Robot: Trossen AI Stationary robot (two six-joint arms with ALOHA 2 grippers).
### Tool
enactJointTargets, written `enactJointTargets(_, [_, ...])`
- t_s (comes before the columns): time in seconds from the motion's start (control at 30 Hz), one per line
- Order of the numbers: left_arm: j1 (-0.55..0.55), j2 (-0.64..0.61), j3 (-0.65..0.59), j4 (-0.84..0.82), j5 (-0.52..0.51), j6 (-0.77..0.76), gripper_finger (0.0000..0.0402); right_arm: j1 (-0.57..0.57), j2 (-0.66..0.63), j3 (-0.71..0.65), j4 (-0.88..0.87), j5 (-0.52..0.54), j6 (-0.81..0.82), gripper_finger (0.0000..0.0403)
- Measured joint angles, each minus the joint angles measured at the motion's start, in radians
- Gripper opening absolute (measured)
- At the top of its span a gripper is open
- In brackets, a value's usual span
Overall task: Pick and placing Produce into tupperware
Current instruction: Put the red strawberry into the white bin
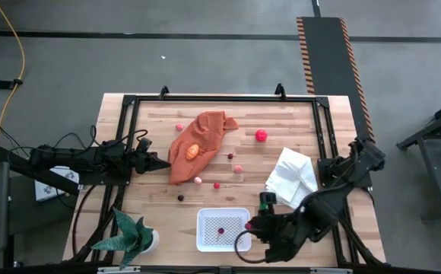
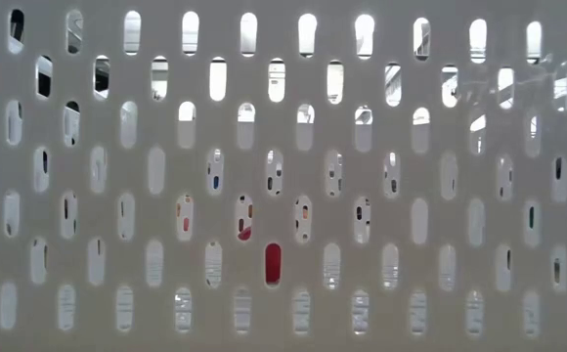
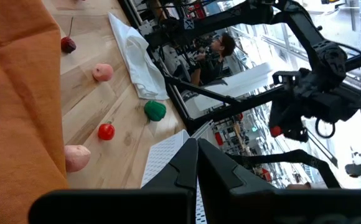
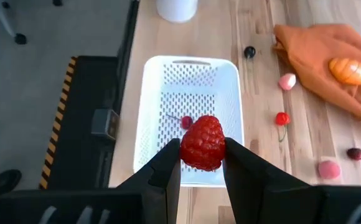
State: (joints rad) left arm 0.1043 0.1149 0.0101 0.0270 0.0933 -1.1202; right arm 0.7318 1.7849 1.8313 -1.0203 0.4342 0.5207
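The white tupperware stands at the table's near edge with a cherry lying inside it. My right gripper hangs over the tupperware's right end, shut on a red bumpy berry. More produce lies on the wood: a red piece, pink pieces, a small red one and a dark one. An orange piece rests on the orange cloth. My left gripper waits shut at the table's left, beside the cloth. My right gripper pinches the red berry by two opposite sides between its two fingers. The fingers slant down from the table's right side. The berry is lifted clear, above the tupperware's right end.
A folded white cloth lies right of centre, just beyond my right arm. A potted plant stands at the near left corner. In the low view the tupperware's perforated wall fills the picture.
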Motion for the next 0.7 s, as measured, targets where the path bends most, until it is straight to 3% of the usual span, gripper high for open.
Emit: enactJointTargets(0.7, [0.000,0.000,0.000,0.000,0.000,0.000,0.0001,-0.147,0.242,-0.002,0.179,-0.246,-0.030,0.0087])
